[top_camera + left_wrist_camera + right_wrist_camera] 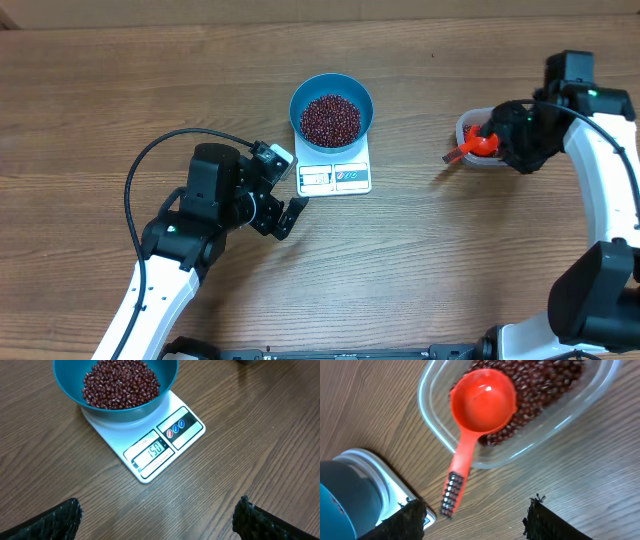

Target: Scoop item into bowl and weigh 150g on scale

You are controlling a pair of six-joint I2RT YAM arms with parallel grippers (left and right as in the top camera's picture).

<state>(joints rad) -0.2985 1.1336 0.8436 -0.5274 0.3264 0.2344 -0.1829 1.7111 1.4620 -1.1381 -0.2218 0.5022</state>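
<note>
1. Nearest, my left gripper [288, 218] is held well above the table [100, 100], just near-left of the scale [155, 442]. Its fingers [55, 520] are spread wide with nothing between them. Keep them off the platform: any contact would falsify the reading.

2. The display [154, 450] appears to read 150. I judge the target met; add no more.

3. To the right, well apart from the scale, my right gripper [475, 520] hovers over the handle [452, 497] of the red scoop [482, 400]. The fingers are apart and clamp nothing. The scoop lies with its cup in the clear container [431, 425], on the spare beans, and its handle juts over the rim. When retracting, lift straight up so that neither finger snags the handle and tips the container.

4. Farthest, the blue bowl [125, 412] sits on the scale's far part and holds the weighed beans [120, 382] in a loose heap. Leave it undisturbed.
</note>
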